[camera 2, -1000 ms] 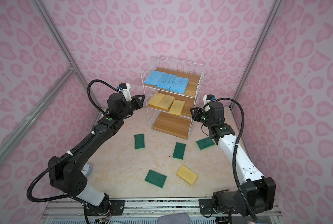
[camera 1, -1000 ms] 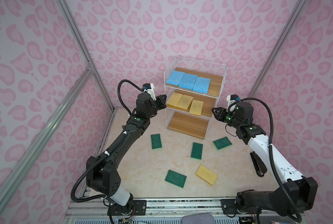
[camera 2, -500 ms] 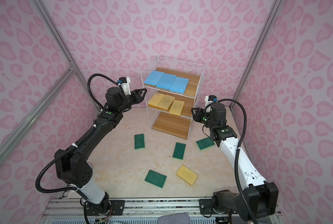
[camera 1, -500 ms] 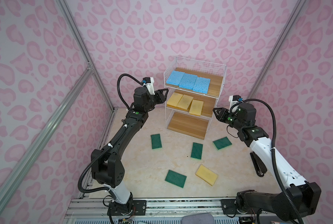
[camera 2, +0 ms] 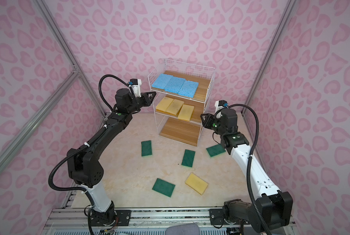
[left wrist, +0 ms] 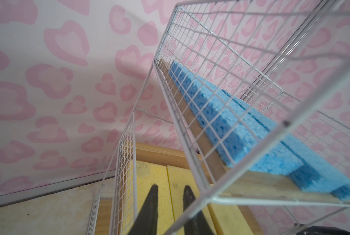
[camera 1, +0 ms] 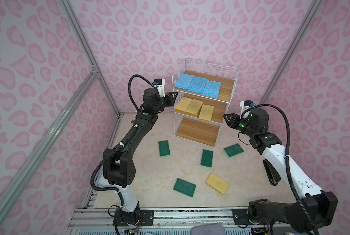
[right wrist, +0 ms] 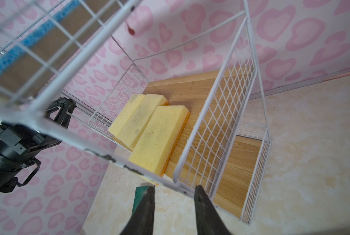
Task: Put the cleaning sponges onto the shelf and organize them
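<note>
Left pincer risen beside shelf, slightly apart, right pincer likewise apart, both empty

I can't read any words, numbers, brand names or signs anywhere in these views.

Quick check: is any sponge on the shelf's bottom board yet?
No: in a top view the bottom board is bare wood, with nothing lying on it.
</note>
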`<state>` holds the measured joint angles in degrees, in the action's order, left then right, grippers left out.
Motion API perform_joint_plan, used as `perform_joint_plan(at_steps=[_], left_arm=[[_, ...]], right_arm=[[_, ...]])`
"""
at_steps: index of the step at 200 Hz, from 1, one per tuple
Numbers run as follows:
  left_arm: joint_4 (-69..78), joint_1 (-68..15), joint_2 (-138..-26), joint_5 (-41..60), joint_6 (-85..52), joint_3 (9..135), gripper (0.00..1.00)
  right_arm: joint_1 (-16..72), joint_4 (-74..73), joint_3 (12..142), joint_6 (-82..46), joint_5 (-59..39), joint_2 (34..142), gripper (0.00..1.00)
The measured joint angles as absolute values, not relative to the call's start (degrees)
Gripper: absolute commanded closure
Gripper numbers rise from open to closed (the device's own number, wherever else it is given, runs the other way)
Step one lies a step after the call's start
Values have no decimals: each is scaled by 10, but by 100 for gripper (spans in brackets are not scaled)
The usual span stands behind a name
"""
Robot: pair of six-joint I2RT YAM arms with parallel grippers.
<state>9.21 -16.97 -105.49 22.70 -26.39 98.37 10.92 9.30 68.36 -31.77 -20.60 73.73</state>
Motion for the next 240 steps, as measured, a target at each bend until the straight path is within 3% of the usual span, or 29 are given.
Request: perform_joint_plan(at_steps=[22, 240], left_arm=[[104, -170, -1057, 229, -203, 984, 96], [113, -176, -907, 215, -178, 817, 96]], right_arm=[[110, 93, 684, -318, -206, 744, 65], [98, 74, 725, -315, -247, 846, 66]])
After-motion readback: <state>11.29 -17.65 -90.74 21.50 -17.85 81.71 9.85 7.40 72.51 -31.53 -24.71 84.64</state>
